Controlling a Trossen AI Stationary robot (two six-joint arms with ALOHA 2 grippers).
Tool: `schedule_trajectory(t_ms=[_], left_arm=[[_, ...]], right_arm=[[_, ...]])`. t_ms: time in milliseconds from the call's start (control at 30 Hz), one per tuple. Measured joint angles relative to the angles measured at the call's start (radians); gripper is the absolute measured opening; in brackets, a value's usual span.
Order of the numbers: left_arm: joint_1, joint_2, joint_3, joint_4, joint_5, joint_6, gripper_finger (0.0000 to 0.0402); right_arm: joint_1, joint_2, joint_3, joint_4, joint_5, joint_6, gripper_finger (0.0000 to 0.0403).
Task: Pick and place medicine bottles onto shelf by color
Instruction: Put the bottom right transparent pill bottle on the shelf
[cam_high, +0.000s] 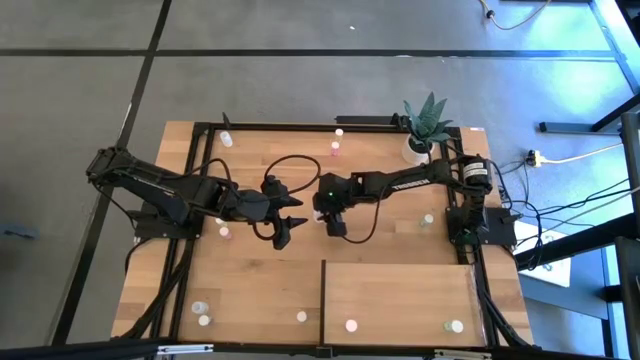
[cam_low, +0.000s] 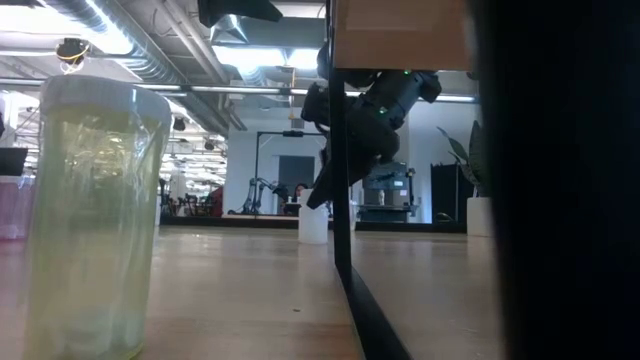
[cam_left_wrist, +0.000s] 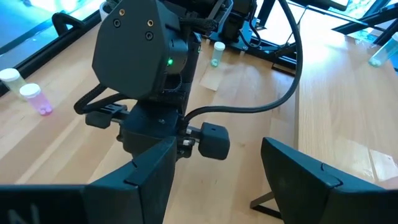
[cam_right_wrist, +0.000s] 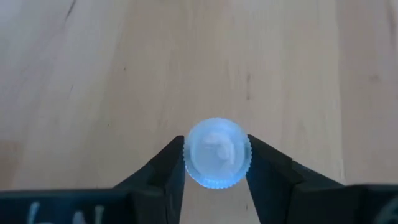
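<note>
My right gripper is at the table's middle, shut on a small medicine bottle with a white ribbed cap, seen in the low view as a whitish bottle on the tabletop. Just to its left my left gripper hovers open, holding nothing, and faces the right arm's wrist. The shelf is a pale panel at the near right. Other medicine bottles stand scattered: two at the far edge, one pinkish below the left arm, one at the right. My right gripper pinches the bottle's ribbed cap between its two fingers, one on each side of the rim. The fingers come slanting down from the table's right. The bottle stands upright, its base on the tabletop.
A potted green plant stands at the far right corner. More bottles line the near edge, and two sit on the shelf. A pale yellow bottle looms close in the low view. Cables loop between the arms.
</note>
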Motion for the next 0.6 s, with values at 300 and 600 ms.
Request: schedule_trajectory(t_ms=[300, 600], left_arm=[[0.000, 0.000, 0.000, 0.000, 0.000, 0.000, 0.0228], [0.000, 0.000, 0.000, 0.000, 0.000, 0.001, 0.0228]], right_arm=[[0.000, 0.000, 0.000, 0.000, 0.086, 0.063, 0.0157], [0.000, 0.000, 0.000, 0.000, 0.052, 0.168, 0.0149]])
